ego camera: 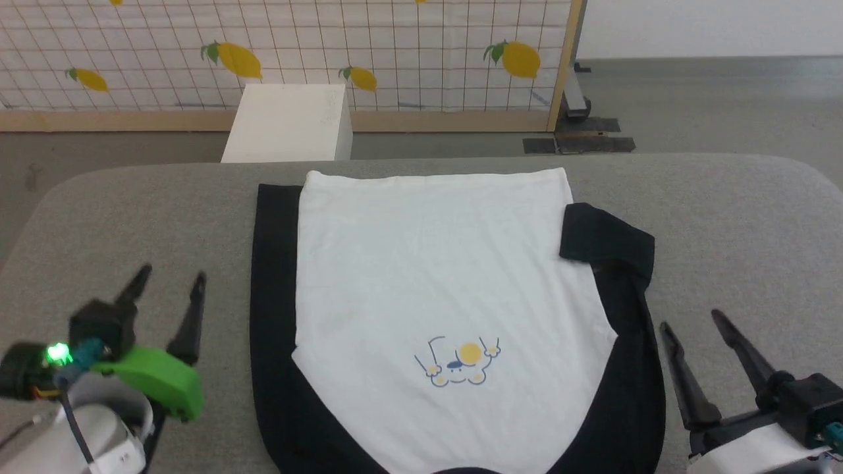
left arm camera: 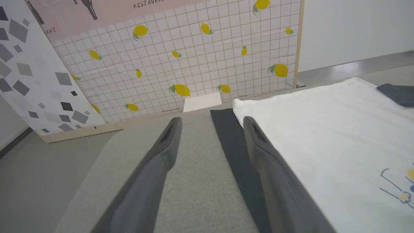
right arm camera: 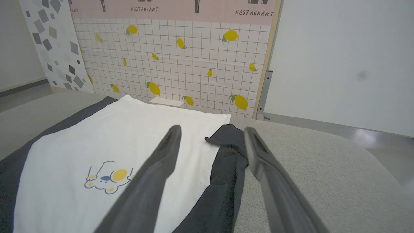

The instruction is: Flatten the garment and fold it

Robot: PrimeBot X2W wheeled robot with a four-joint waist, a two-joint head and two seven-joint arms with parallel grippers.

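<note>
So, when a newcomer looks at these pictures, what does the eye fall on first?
First the soft white shirt with long black sleeves, spread in the middle of the grey cloth-covered table, with a small blue and yellow cartoon print near its close end. Then the black sleeve end folded over the white cloth on the robot's right, and the open left gripper and right gripper at either side, both empty.

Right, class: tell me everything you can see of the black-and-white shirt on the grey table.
The shirt looks like soft jersey: white body, black raglan sleeves, a small blue-and-yellow print near the neck. It lies flat on the grey table, hem farthest from the robot. The left sleeve lies straight along the body; the right sleeve is rumpled, its end folded onto the white edge.
</note>
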